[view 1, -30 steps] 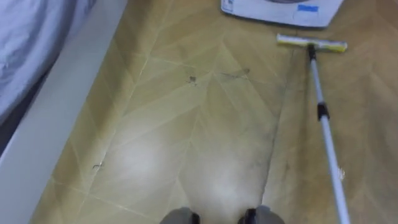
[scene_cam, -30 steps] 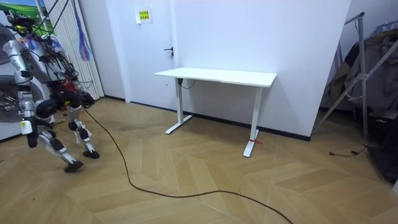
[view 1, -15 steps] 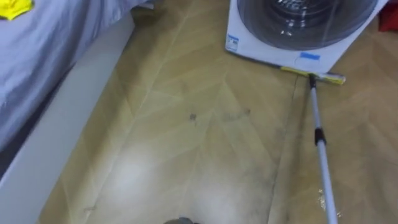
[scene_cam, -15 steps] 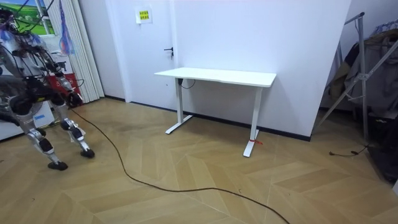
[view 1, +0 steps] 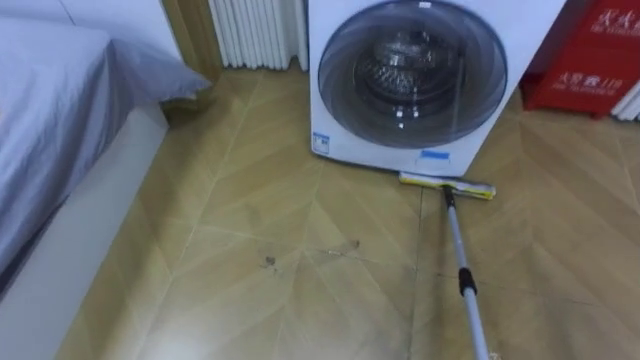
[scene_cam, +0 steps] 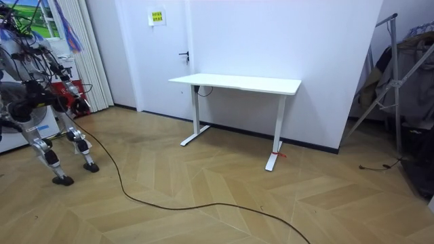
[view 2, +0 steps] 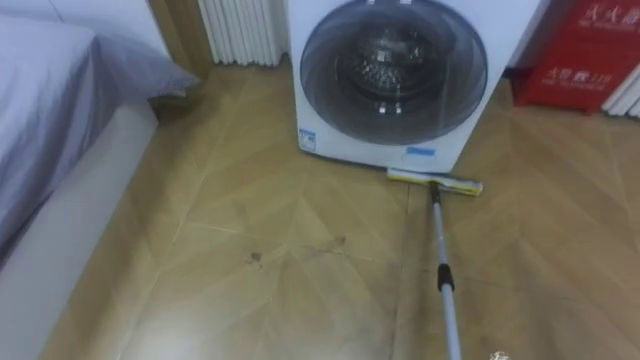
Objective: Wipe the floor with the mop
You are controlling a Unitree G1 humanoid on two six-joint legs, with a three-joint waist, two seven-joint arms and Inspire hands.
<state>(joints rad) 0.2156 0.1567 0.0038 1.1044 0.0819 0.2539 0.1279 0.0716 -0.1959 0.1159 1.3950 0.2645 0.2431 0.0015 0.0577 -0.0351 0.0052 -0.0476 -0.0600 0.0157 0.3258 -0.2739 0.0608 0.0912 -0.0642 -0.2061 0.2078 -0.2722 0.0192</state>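
Mop (view 1: pixel 466 285): we note its yellow-green head (view 1: pixel 447 185) on the parquet floor (view 1: pixel 300 200), just at the foot of the white front-loading washing machine (view 1: pixel 420 80), with the pole running back to the view's lower edge. A bed (view 1: pixel 60 130) stands on the left, a red box (view 1: pixel 590 60) right of the machine, and small dark specks (view 1: pixel 268 262) lie on the boards between. We cannot tell whether either robot hand is open or closed.
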